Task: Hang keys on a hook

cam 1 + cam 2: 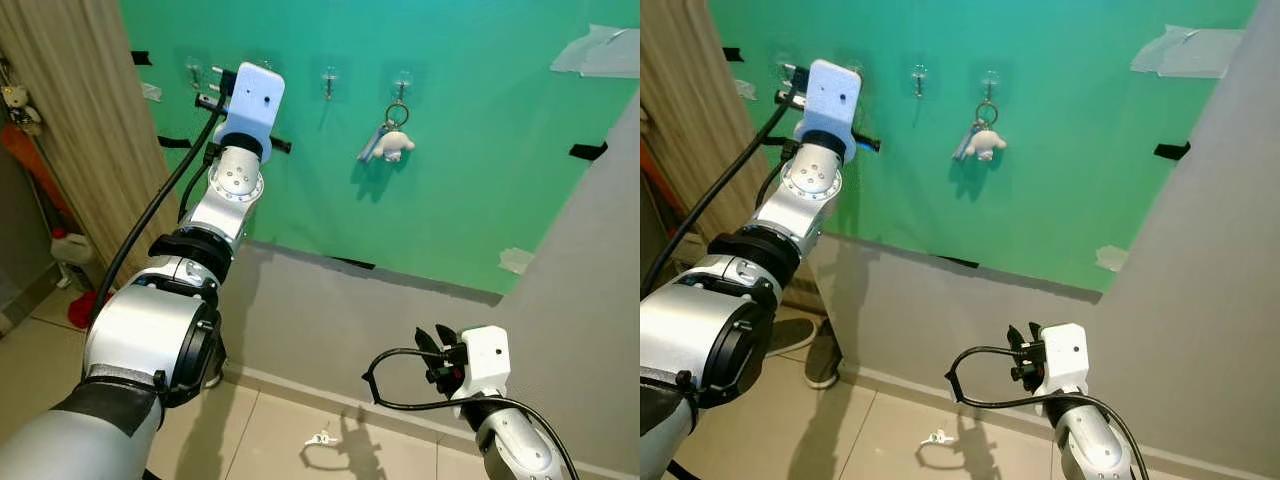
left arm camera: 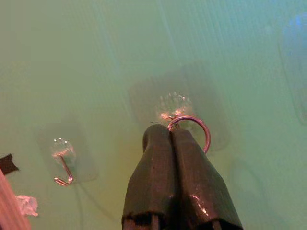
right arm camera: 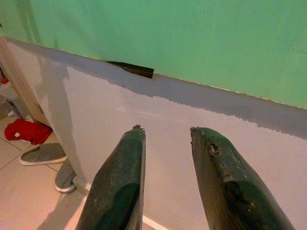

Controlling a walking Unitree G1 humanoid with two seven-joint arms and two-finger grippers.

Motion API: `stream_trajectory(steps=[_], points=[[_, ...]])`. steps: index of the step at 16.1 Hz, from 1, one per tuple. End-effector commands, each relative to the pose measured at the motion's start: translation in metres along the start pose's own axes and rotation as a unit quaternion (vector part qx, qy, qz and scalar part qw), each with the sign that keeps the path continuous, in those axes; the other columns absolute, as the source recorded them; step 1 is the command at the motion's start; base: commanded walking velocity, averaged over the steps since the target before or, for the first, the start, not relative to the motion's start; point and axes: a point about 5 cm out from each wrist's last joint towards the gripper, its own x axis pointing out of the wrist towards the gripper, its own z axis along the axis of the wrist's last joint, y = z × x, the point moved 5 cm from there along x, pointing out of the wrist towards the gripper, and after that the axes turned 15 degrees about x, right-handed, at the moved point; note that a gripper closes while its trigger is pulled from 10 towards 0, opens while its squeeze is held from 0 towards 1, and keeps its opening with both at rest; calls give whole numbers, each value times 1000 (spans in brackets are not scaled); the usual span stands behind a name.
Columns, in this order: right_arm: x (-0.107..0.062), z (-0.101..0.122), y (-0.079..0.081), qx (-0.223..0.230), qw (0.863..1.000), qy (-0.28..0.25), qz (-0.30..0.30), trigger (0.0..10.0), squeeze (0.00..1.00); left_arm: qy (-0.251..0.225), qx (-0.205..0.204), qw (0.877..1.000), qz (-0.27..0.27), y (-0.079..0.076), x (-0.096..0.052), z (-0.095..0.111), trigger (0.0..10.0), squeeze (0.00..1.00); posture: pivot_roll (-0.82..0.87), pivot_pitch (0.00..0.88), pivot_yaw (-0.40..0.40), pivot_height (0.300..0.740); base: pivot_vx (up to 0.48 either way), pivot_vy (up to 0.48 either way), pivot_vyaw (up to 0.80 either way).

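My left arm is raised against the green wall (image 1: 480,150), its white wrist block (image 1: 252,105) covering the fingers from the head. In the left wrist view the left gripper (image 2: 169,128) is shut on a pinkish metal key ring (image 2: 205,134). The ring touches the metal prong of a clear stick-on hook (image 2: 173,106). A second clear hook (image 2: 62,163) sits beside it, bare. Farther right on the wall, another key ring with a white plush charm (image 1: 396,143) hangs from its own hook (image 1: 402,82). My right gripper (image 3: 165,129) is open, low, facing the grey lower wall.
A bare hook (image 1: 328,80) lies between the two key rings. A wood-grain panel (image 1: 60,120) stands at the left, with a bottle (image 1: 70,248), a red cloth (image 3: 26,130) and shoes (image 3: 45,153) on the tiled floor. A small pale object (image 1: 318,438) lies on the floor.
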Motion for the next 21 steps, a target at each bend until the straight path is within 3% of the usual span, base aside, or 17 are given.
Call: stream_trajectory(steps=[1,6,17,19,20,21], points=[[-1,4,2,-3,1000,-5,1,10000,0,4,10,1000,-6,-1,2,2,10000,0,-299,0,44,740,0,0,0],[0,4,3,-4,1000,-1,4,10000,0,22,8,1000,1,1,3,-1,10000,0,-302,0,43,740,0,0,0],[0,1,4,-1,1000,11,7,10000,0,65,0,997,-37,-16,-4,-19,10000,0,-298,0,37,740,0,0,0],[0,0,4,-1,1000,13,8,10000,0,65,-9,997,-39,-18,-5,-20,10000,420,-296,0,37,740,0,0,0],[1,0,4,-1,1000,13,9,10000,0,60,-8,998,-34,-16,-4,-18,10000,1000,-294,0,36,740,0,0,0],[1,0,5,-1,1000,13,9,10000,0,51,-2,998,-22,-12,-3,-15,10000,1000,-293,0,35,740,0,0,0]])
